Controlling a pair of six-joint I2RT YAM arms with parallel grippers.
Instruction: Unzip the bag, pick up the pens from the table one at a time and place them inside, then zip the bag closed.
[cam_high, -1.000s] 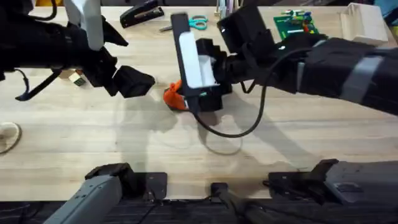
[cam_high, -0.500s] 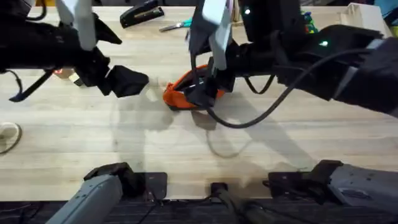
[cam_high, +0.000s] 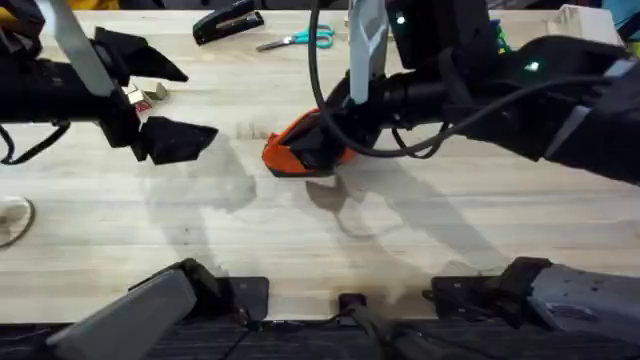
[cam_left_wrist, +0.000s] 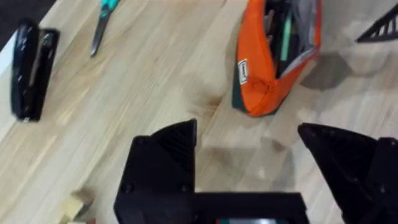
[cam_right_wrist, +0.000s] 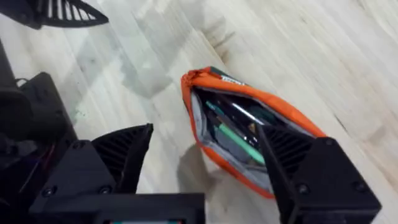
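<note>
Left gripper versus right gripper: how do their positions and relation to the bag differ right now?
The left gripper hangs over bare table, off to one side of the bag; the right gripper hovers directly above the bag's open mouth. In the left wrist view the bag lies well beyond the left gripper's fingers; in the right wrist view it sits between the right gripper's fingers. Shared: both are open and hold nothing.

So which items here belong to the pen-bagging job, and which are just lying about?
Job:
- bag, unzipped, pens inside
- table
- left end effector, open
- right end effector, open

Lying about:
- stapler
- scissors
- small blocks
</note>
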